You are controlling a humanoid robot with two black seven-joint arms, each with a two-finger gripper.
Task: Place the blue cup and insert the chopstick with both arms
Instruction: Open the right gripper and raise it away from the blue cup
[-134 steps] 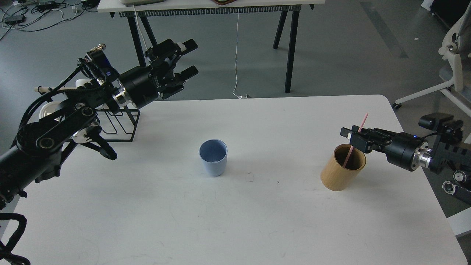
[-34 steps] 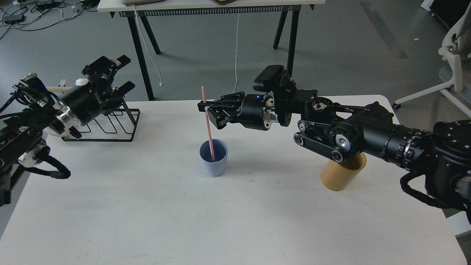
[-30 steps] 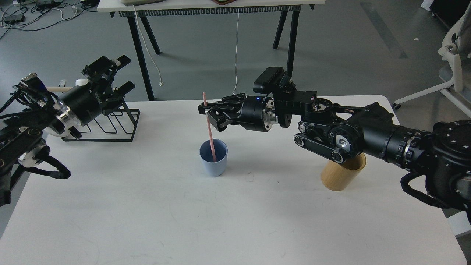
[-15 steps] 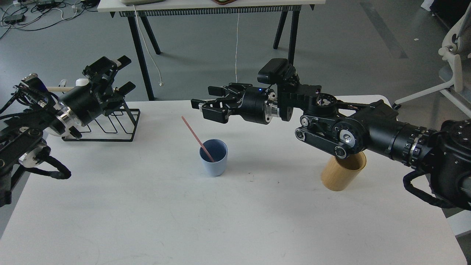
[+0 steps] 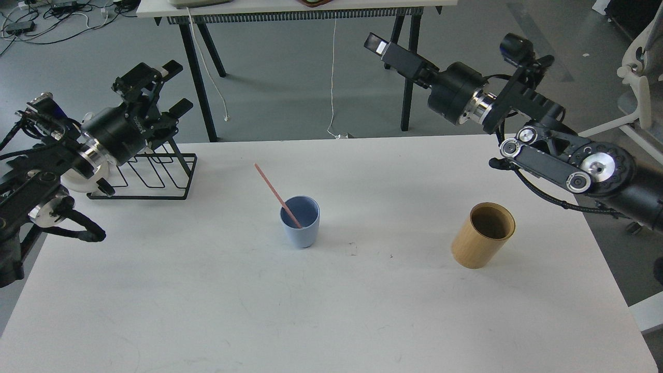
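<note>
The pale-blue cup (image 5: 300, 237) stands upright near the middle of the white table (image 5: 331, 316). The pink chopstick (image 5: 272, 187) rests inside it, leaning up and to the left over the rim, and nothing holds it. My left gripper (image 5: 176, 87) is open and empty, raised above the table's far left edge and well left of the cup. My right gripper (image 5: 377, 44) is raised high beyond the table's far edge, up and right of the cup and empty. It shows edge-on, so its fingers cannot be told apart.
A tan bamboo-coloured cylinder (image 5: 481, 243) stands empty at the right of the table. A black wire rack (image 5: 155, 178) sits at the far left, under my left arm. A second table's legs (image 5: 409, 77) stand beyond the far edge, and an office chair (image 5: 639, 88) stands at the right.
My right gripper let go of the pink chopstick over the blue cup, then rose and drew back to the upper right. The chopstick tipped left against the rim. The left arm had earlier moved to the left.
</note>
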